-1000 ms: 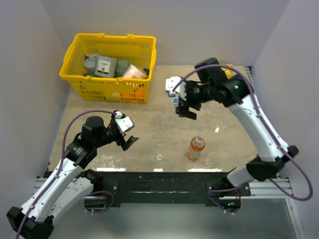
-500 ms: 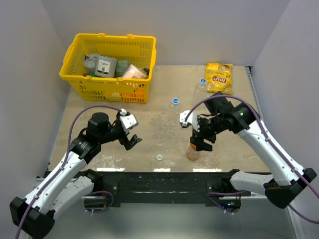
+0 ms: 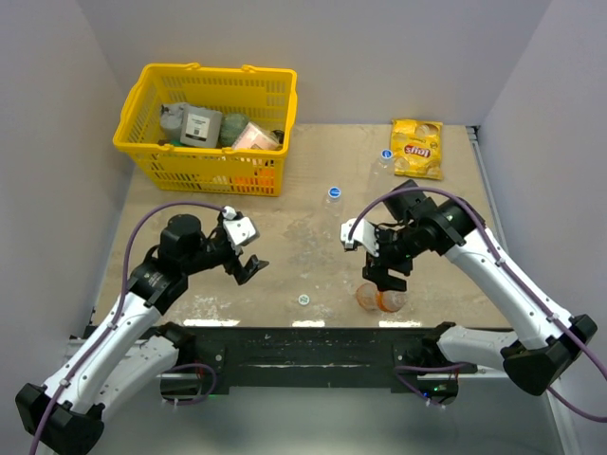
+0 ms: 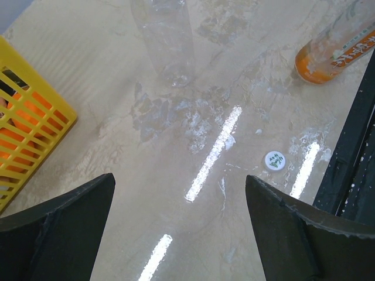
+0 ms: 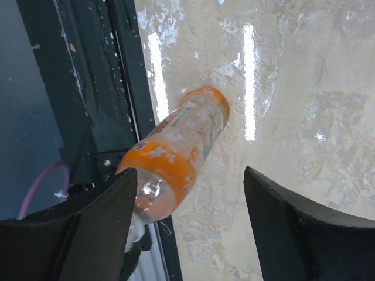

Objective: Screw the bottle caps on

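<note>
1. Pale walls box in a beige, marbled table (image 3: 285,237) streaked with lamp glare.
2. Near its front edge, just beyond the black rail (image 3: 303,346), the orange bottle (image 5: 181,140) is steeply tilted. Its base is toward the table and its neck end tips toward the rail. The mouth is hidden behind a finger.
3. The right gripper (image 5: 190,171) straddles this bottle with its jaws apart. One finger touches the neck end. The other stands clear, with bare table showing in the gap, so the bottle is not clamped.
4. To the left, the whitish cap (image 3: 303,299) lies flat on the table near the rail, apart from both grippers.
5. Further left, the left gripper (image 4: 179,177) hovers over bare table, jaws spread wide and nothing between them.
6. The left wrist view shows a clear bottle (image 4: 164,47) standing upright mid-table, its top cut off by the frame.
7. From above, a blue cap (image 3: 334,191) shows mid-table; whether it sits on that bottle I cannot tell.
8. A second blue cap (image 3: 386,154) lies further back, just beside a yellow snack packet (image 3: 417,147) at the far right.
9. In the far left corner, a yellow basket (image 3: 218,71) holds these goods:
   - a dark box with a white label (image 3: 202,126)
   - a grey-green can (image 3: 172,118) beside the box
   - a pink packet (image 3: 254,137)
   - orange goods (image 3: 248,177), seen through the slatted side
</note>
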Controlling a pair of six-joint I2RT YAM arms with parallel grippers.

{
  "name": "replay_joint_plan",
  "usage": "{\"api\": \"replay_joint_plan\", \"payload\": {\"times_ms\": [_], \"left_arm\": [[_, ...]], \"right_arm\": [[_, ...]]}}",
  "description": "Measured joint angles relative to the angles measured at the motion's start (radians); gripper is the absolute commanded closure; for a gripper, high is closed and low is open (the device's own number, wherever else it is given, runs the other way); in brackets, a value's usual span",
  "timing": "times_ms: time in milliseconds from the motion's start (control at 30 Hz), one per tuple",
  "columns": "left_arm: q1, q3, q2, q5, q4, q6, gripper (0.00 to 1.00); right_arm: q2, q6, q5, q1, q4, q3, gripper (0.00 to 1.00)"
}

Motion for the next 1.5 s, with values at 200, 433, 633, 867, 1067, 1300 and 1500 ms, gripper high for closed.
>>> {"api": "replay_joint_plan", "payload": {"times_ms": [200,433,633,867,1067,1300,1500], "left_arm": [[0.005,0.000,0.003,0.000,0.002,0.000,0.02],[0.005,0.000,0.026,0.029,0.003,0.014,0.02],[-0.092,0.197,0.218,0.178,-0.130,0.172,0.00],[-0.432,0.589,0.569,0.175,-0.292,0.493,0.00],[-0.585,0.733,0.798,0.129,-0.417,0.726,0.01],[-0.689,0.898,1.117,0.072,-0.487,0.931,0.02],[-0.742,0.922,1.278,0.012,-0.492,1.044,0.02]], "right_arm": [[0.000,-0.036,0.027,0.000,0.002,-0.045,0.20],[-0.031,0.003,0.071,-0.001,0.035,-0.214,0.20],[-0.175,0.124,0.085,-0.023,0.113,-0.178,0.19],[-0.206,0.295,0.108,-0.060,0.251,0.106,0.16],[-0.228,0.379,0.316,-0.134,0.360,0.262,0.12],[-0.196,0.422,0.456,-0.163,0.453,0.416,0.08],[-0.208,0.443,0.462,-0.173,0.454,0.423,0.07]]}}
